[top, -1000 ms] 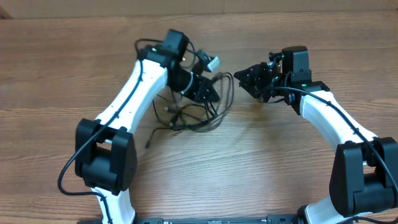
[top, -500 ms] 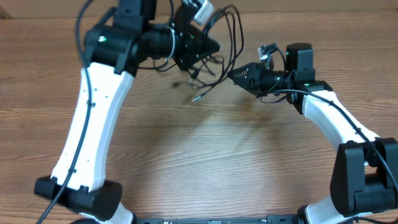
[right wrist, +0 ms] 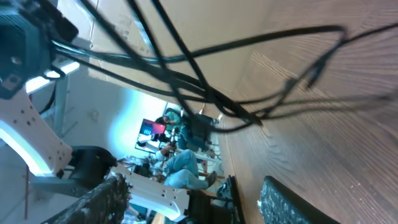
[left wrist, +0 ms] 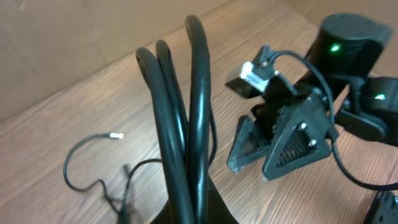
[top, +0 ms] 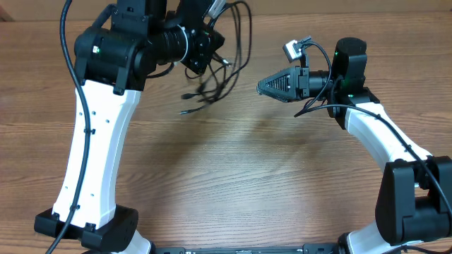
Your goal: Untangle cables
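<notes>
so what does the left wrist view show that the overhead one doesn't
Only the left wrist: the cables up close, three strands rising side by side, and the right claw seen from the front with a gap between its fingers. Only the overhead: the left arm and right arm whole, and the tangle's loose ends dangling beside the left arm. Both: the cables, the right claw pointing toward them, and the wooden table.
</notes>
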Controlling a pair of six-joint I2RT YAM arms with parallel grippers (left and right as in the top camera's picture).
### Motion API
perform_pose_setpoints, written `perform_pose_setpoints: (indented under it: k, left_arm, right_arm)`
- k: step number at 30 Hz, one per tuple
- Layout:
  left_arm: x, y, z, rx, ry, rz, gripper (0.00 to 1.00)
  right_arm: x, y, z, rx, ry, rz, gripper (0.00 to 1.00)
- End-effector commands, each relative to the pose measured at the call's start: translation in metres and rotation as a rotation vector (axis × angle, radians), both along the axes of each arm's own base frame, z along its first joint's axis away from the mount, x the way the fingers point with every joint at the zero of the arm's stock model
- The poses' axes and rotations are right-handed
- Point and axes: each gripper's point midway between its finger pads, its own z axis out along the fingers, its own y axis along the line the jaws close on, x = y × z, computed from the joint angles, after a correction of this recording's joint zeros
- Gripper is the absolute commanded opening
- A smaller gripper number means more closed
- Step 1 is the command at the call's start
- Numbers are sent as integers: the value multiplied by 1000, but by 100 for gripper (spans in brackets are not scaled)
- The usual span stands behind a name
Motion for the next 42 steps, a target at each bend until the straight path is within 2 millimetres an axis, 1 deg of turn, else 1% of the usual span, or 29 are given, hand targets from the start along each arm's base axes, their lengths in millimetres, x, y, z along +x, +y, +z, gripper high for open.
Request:
perform_pose_setpoints:
  k: [1, 3, 5, 6, 9, 13, 15, 17, 18, 20, 22, 24, 27, 28, 30, 31, 33, 36, 39, 41, 42]
  left_arm:
    - [-8, -5, 7, -49, 32, 7, 4]
    - [-12, -12, 7, -63, 42, -20, 4]
    - [-12, -13, 5, -57, 45, -19, 4]
    - [-9, -11, 0, -45, 51, -7, 4]
    - [-7, -9, -10, -23, 83, 6, 4]
    - [-15, -15, -25, -21, 149, -47, 4]
    - [-27, -23, -28, -41, 175, -138, 4]
    - [-41, -31, -27, -68, 188, -235, 4]
    - [-56, -38, -23, -102, 191, -331, 4]
    - [-69, -43, -18, -137, 179, -422, 4]
    - [-74, -44, -16, -148, 167, -461, 4]
    - [-67, -38, -23, -93, 160, -421, 4]
    - [-46, -16, -44, 69, 149, -282, 4]
    - [-39, -8, -49, 109, 152, -226, 4]
    - [-25, 11, -57, 186, 162, -95, 4]
    - [-20, 18, -59, 212, 165, -48, 4]
    - [-13, 31, -63, 262, 166, 31, 4]
    - [-5, 49, -67, 323, 171, 145, 4]
    - [0, 66, -71, 377, 181, 244, 4]
    - [1, 72, -76, 392, 201, 292, 5]
    - [0, 74, -79, 397, 217, 312, 7]
  right_arm:
    - [8, 7, 3, -22, 41, -59, 67]
    - [10, 16, 1, -34, 57, -75, 68]
    - [7, 27, 2, -38, 40, -65, 68]
    - [3, 36, 4, -34, 15, -48, 68]
    - [1, 46, 12, -22, -44, -40, 69]
    - [22, 50, 8, -47, -19, -174, 69]
    - [36, 49, 2, -73, -5, -261, 69]
    - [47, 48, -4, -102, 10, -343, 69]
    - [60, 47, -16, -150, 39, -445, 69]
    - [69, 46, -29, -205, 57, -538, 70]
    - [79, 38, -52, -311, 79, -665, 71]
    - [86, 16, -83, -462, 141, -822, 74]
    - [83, -32, -125, -716, 193, -1016, 77]
    - [81, -44, -131, -773, 195, -1053, 77]
    - [75, -81, -146, -942, 185, -1141, 78]
    - [72, -96, -150, -1003, 185, -1174, 78]
    - [66, -132, -157, -1127, 199, -1259, 79]
    - [59, -173, -160, -1217, 243, -1346, 81]
    - [57, -204, -163, -1238, 300, -1396, 81]
    - [54, -223, -165, -1240, 347, -1420, 81]
    - [53, -229, -167, -1239, 364, -1422, 81]
